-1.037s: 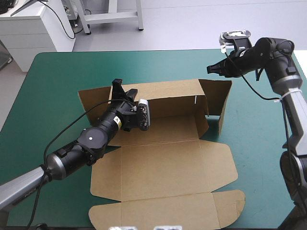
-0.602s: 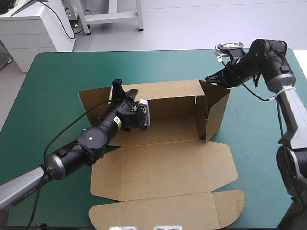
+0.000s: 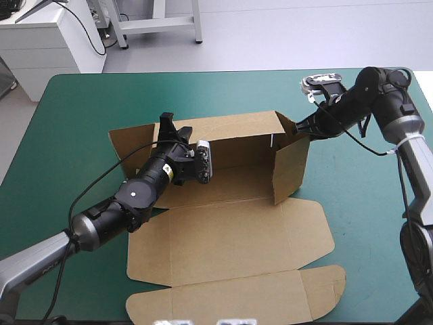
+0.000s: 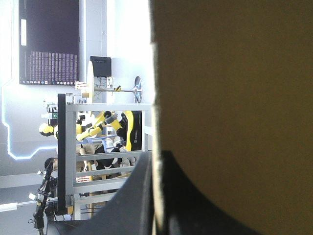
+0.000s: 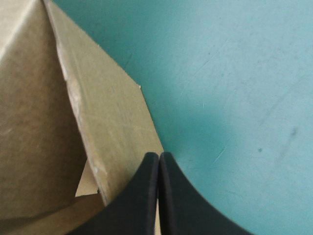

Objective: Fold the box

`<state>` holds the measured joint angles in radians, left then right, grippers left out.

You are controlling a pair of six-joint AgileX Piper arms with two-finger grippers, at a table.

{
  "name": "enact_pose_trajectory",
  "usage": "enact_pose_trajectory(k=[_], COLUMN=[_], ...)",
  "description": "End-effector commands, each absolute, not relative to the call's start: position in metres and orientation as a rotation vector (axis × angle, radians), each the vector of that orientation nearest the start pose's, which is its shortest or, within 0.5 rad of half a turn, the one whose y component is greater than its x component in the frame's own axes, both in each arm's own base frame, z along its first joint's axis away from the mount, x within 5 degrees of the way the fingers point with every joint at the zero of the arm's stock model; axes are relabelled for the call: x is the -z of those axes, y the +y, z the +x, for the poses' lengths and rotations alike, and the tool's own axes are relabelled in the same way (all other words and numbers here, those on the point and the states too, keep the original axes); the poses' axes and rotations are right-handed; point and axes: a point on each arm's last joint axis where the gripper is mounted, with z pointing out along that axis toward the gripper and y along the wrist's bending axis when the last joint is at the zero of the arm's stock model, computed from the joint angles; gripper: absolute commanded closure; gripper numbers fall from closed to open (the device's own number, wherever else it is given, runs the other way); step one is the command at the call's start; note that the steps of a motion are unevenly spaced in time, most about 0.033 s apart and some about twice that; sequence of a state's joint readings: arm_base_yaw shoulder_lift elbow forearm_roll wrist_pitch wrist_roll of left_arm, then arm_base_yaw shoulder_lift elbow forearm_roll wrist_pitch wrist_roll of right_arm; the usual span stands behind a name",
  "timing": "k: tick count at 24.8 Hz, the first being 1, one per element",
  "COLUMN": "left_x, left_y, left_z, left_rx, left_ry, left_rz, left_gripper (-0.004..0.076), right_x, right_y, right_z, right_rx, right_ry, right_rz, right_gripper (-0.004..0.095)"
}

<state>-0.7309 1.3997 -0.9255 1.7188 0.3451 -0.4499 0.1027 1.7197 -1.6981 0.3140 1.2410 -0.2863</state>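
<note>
The brown box (image 3: 230, 237) lies mid-table with its lid panels flat toward the near edge and its back wall (image 3: 233, 132) raised. My left gripper (image 3: 169, 127) is shut on the top edge of that wall near its left end. In the left wrist view the board (image 4: 234, 98) sits between the black fingers of the left gripper (image 4: 155, 157). My right gripper (image 3: 298, 126) is shut, its tip against the outer face of the right side flap (image 3: 291, 166), which stands upright and turned inward. The right wrist view shows the right gripper (image 5: 159, 156) at that flap (image 5: 105, 117).
The left side flap (image 3: 128, 143) leans outward behind my left arm. A rounded tuck flap (image 3: 237, 301) lies near the table's front edge. Teal-green cover (image 3: 358, 196) shows to the right of the box and along the far side (image 3: 169, 91).
My right gripper has moved toward the near edge and down against the box's right side flap, swinging it inward from splayed to roughly square with the back wall. The left gripper has kept its hold.
</note>
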Motion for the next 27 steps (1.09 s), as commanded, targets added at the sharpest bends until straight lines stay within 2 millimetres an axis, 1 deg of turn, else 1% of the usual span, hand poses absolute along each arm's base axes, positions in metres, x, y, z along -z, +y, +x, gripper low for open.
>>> enact_pose_trajectory(k=[1, 3, 5, 8, 11, 14, 17, 20, 23, 27], left_x=[-0.327, -0.327, -0.327, -0.327, -0.327, -0.326, -0.326, -0.326, -0.326, -0.326], left_y=[-0.184, -0.184, -0.184, -0.184, -0.184, -0.186, -0.186, -0.186, -0.186, -0.185], left_z=[0.250, 0.249, 0.249, 0.249, 0.249, 0.249, 0.249, 0.249, 0.249, 0.249], left_rx=[-0.748, -0.743, -0.743, -0.743, -0.740, -0.722, -0.722, -0.723, -0.725, -0.731], left_ry=[1.158, 1.156, 1.156, 1.156, 1.154, 1.146, 1.141, 1.142, 1.142, 1.146], left_rz=[1.464, 1.467, 1.467, 1.467, 1.469, 1.479, 1.483, 1.482, 1.481, 1.480], left_gripper=[0.0731, 0.0731, 0.0731, 0.0731, 0.0731, 0.0731, 0.0731, 0.0731, 0.0731, 0.0731], right_x=[-0.382, -0.382, -0.375, -0.366, -0.346, -0.335, -0.323, -0.310, -0.306, -0.304], right_y=[0.065, 0.071, 0.074, 0.071, 0.068, 0.067, 0.068, 0.069, 0.071, 0.069], right_z=[0.342, 0.339, 0.335, 0.325, 0.303, 0.288, 0.279, 0.274, 0.270, 0.268], right_rx=[-0.427, -0.492, -0.521, -0.469, -0.422, -0.392, -0.399, -0.387, -0.394, -0.359], right_ry=[2.523, 2.406, 2.368, 2.299, 2.169, 2.067, 2.029, 2.034, 2.043, 2.053], right_rz=[-0.509, -0.585, -0.611, -0.611, -0.623, -0.639, -0.667, -0.747, -0.818, -0.877], right_gripper=[0.0929, 0.0929, 0.0927, 0.0926, 0.0926, 0.0927, 0.0927, 0.0918, 0.0863, 0.0703])
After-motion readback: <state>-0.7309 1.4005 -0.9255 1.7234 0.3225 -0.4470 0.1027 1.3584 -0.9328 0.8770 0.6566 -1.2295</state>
